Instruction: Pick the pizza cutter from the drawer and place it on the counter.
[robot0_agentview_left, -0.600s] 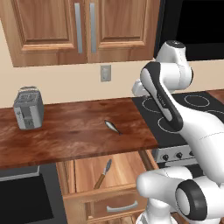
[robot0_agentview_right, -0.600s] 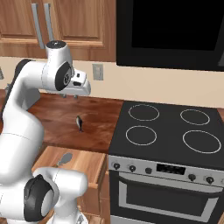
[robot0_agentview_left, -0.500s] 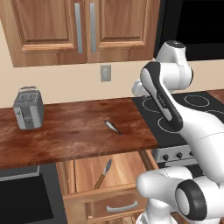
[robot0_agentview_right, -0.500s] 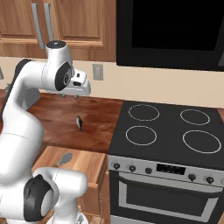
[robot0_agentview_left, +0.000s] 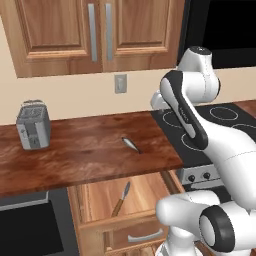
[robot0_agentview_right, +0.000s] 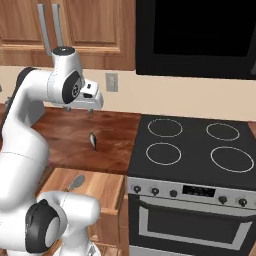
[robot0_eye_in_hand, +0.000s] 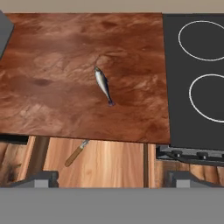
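The pizza cutter (robot0_agentview_left: 122, 196) lies in the open drawer (robot0_agentview_left: 100, 200), brown handle toward the front and grey disc toward the counter edge. From the right it shows as a grey disc (robot0_agentview_right: 76, 182) in the drawer (robot0_agentview_right: 102, 186). In the hand view the cutter (robot0_eye_in_hand: 76, 153) lies partly under the counter's front edge in the drawer (robot0_eye_in_hand: 118, 162). My gripper (robot0_agentview_right: 90, 111) hangs high above the counter (robot0_agentview_right: 117, 142), well away from the cutter. Its tips (robot0_eye_in_hand: 113, 180) stand wide apart with nothing between them, so it is open.
A small silver fish (robot0_agentview_left: 131, 145) (robot0_eye_in_hand: 103, 85) lies on the counter (robot0_agentview_left: 80, 157) about midway between its front and back. A grey toaster (robot0_agentview_left: 32, 125) stands at the left. The black stovetop (robot0_agentview_right: 195, 150) adjoins the counter on the right. Wall cabinets (robot0_agentview_left: 95, 35) hang above.
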